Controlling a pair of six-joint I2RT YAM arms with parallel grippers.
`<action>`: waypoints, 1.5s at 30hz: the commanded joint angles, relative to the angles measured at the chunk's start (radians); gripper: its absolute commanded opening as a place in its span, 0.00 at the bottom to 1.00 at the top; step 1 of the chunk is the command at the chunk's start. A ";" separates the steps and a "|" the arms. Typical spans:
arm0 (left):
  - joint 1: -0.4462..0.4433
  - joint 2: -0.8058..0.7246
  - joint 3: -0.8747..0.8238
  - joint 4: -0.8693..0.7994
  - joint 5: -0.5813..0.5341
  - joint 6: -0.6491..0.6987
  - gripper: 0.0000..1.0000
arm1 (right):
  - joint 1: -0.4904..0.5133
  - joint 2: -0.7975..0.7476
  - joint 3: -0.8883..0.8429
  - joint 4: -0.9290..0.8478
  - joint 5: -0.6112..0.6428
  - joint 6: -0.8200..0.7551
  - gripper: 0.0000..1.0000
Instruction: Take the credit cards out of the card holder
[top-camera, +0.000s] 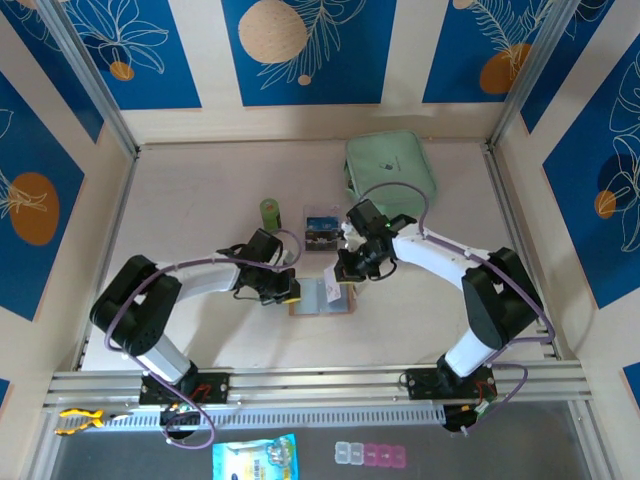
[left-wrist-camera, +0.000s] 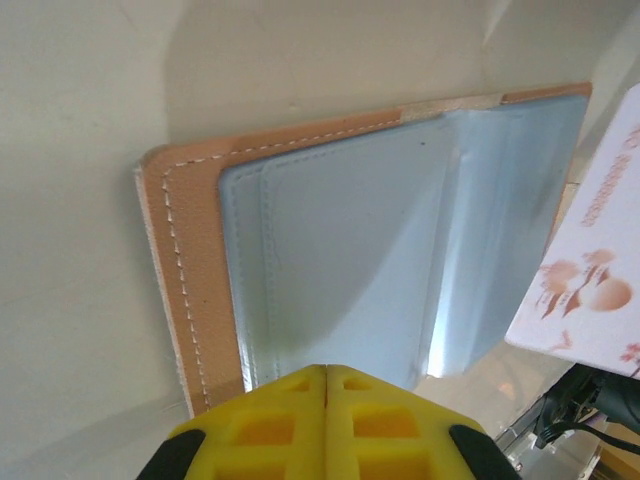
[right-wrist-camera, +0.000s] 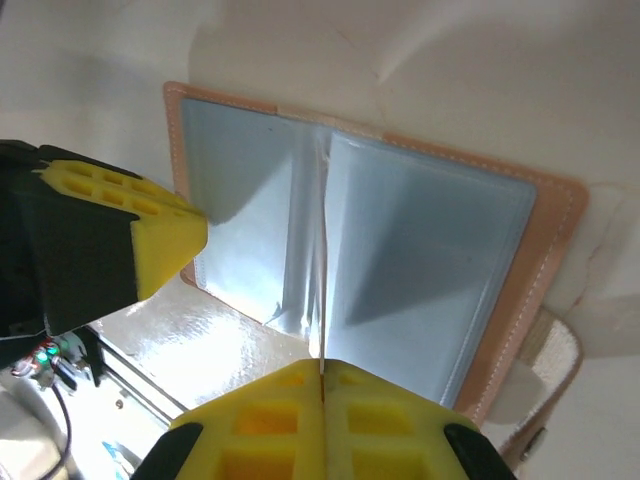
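Yellow jaws of left gripper (left-wrist-camera: 325, 385) closed together, tips on edge of card holder (left-wrist-camera: 340, 260), which lies open flat on worktop (left-wrist-camera: 70, 200). Jaws of right gripper (right-wrist-camera: 322, 385) pinch white, pink-printed credit card (left-wrist-camera: 585, 250), raised over holder. Clear box (top-camera: 321, 228) behind holds something blue and dark

The card holder (left-wrist-camera: 340, 260) is tan leather with white stitching and pale grey-blue pockets. The card (left-wrist-camera: 590, 270) is white with orange-red print. The left end effector (left-wrist-camera: 326, 420) and right end effector (right-wrist-camera: 322, 420) are yellow. The pouch (top-camera: 392, 165) is mint green and the bench (top-camera: 200, 200) cream. The walls (top-camera: 300, 80) are blue with white leaf lines.
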 joint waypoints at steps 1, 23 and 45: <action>-0.001 -0.034 0.010 -0.037 -0.009 0.007 0.00 | 0.003 0.004 0.071 -0.119 0.050 -0.276 0.00; 0.089 -0.191 -0.090 -0.038 -0.036 0.015 0.06 | -0.090 0.334 0.736 -0.384 0.259 -1.240 0.00; 0.177 -0.320 -0.168 -0.086 -0.054 0.002 0.06 | -0.110 0.577 1.014 -0.400 0.270 -1.319 0.00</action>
